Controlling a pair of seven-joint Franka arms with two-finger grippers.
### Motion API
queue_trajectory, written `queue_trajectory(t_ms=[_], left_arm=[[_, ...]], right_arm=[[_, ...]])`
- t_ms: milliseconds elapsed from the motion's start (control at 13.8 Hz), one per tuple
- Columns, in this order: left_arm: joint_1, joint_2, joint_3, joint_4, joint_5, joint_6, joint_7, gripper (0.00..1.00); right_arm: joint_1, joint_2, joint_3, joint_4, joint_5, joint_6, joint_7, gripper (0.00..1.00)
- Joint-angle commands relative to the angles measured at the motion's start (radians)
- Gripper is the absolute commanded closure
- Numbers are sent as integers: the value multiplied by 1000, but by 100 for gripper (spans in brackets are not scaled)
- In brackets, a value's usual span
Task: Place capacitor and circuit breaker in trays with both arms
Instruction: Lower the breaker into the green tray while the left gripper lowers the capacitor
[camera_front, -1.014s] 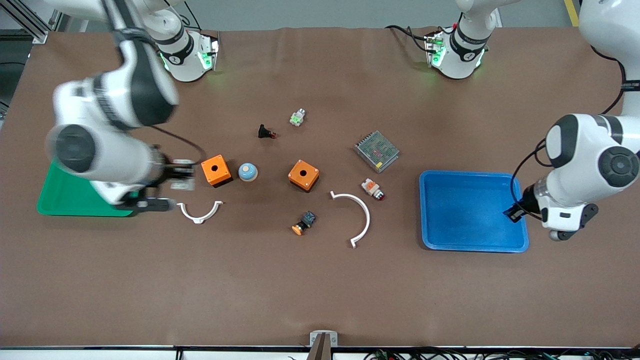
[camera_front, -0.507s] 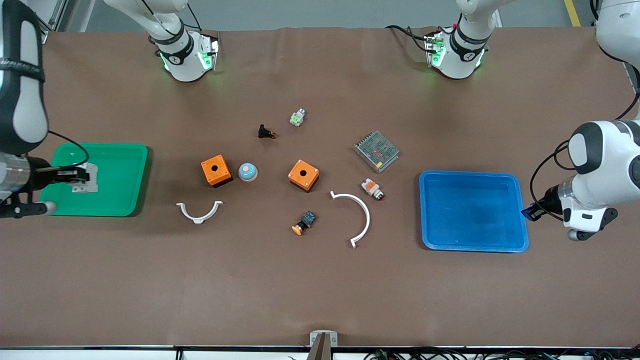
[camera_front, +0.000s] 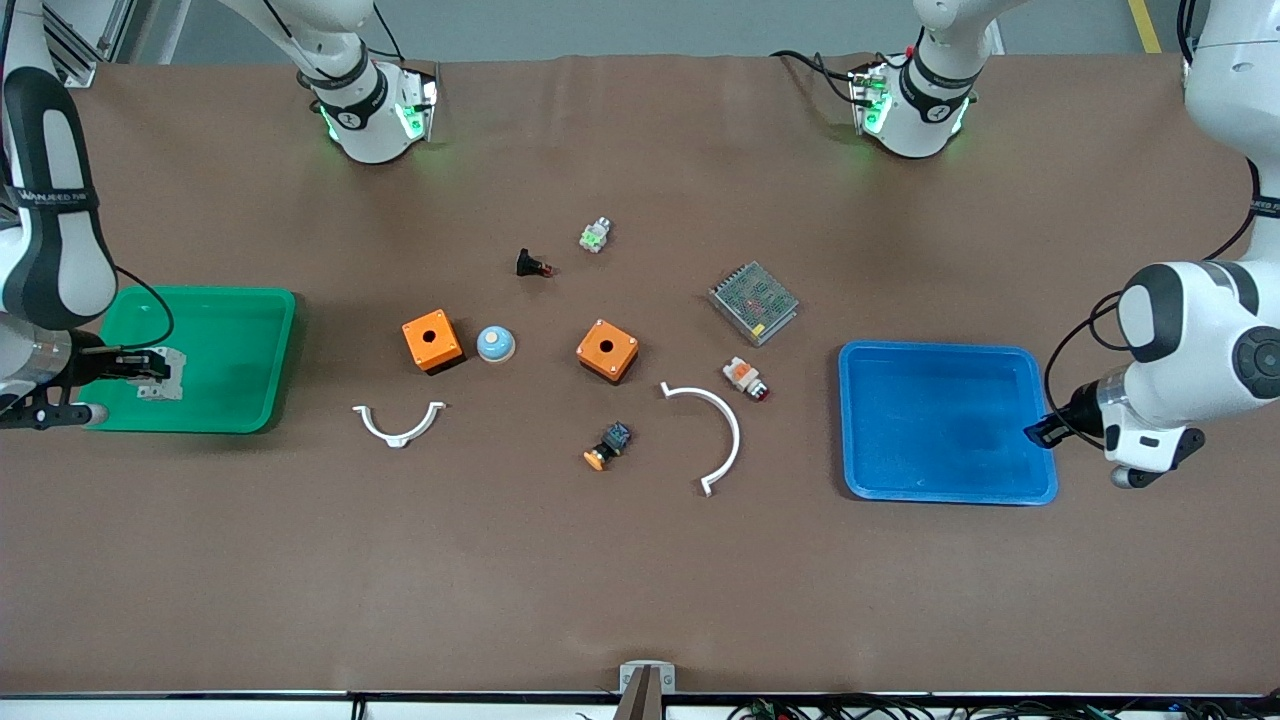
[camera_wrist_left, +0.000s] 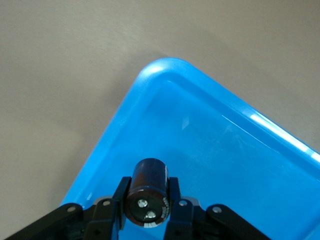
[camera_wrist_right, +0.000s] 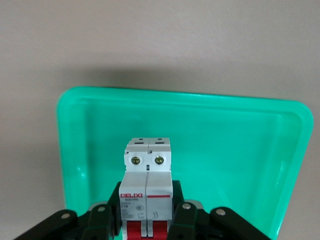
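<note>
A: Left gripper (camera_wrist_left: 148, 220): jaws closed on the capacitor (camera_wrist_left: 147, 198), a black cylinder with its silvery end toward the wrist camera. It hangs over the blue tray (camera_front: 940, 420), at the tray's edge toward the left arm's end of the table.

B: Right gripper (camera_wrist_right: 147, 225): jaws clamped on the circuit breaker (camera_wrist_right: 147, 187), a white block with two screw terminals on top and red levers at its gripper end. In the front view the breaker (camera_front: 160, 375) is over the green tray (camera_front: 235, 360), with the gripper coming in from the tray's outer end.

A: Rest of the table, between the two trays: two orange boxes (camera_front: 433, 341) (camera_front: 607, 351), each with a round hole on top, and a blue-and-white dome (camera_front: 495, 344) between them, just beside the first.

B: Nearer the camera lie two white curved brackets (camera_front: 399, 425) (camera_front: 715, 430) and a black-and-blue button with orange cap (camera_front: 608, 445). A white-and-orange button with red tip (camera_front: 745, 377) lies beside the larger bracket.

A: Toward the bases: a black push-button with red tip (camera_front: 531, 264), a small white-and-green part (camera_front: 594, 236), and a metal mesh power supply (camera_front: 754, 301).
</note>
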Motion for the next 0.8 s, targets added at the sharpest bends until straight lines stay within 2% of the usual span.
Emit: queue_trajectory(t_ms=[0,145,362,507,580,652,725], left_arm=[[-42,-14,-6,-37,18,39,-44,100],[-78,-3,-3,-60,19,90,-97,100],[-78,39,-3,-74,19,151,-98,99],[-76,49,-3,-93,21,151,-94,91],[-79,53,0,-93,21,151,-91,83],[-81,61,-2,-90,36,150,-91,64],[-81,67,-2,-88,62,150,-91,38]], right_arm=[[-63,20,22,-4,-34,31,-31,77],[-80,43,22,-7,-34,67,-33,77],[-91,75,22,-7,-34,98,-33,77],[-91,80,24,-22,-34,101,-31,76],[-91,80,22,-33,-34,112,-31,76],[-92,79,22,-45,-34,117,-31,76],[-97,80,22,-48,-34,115,-31,76]])
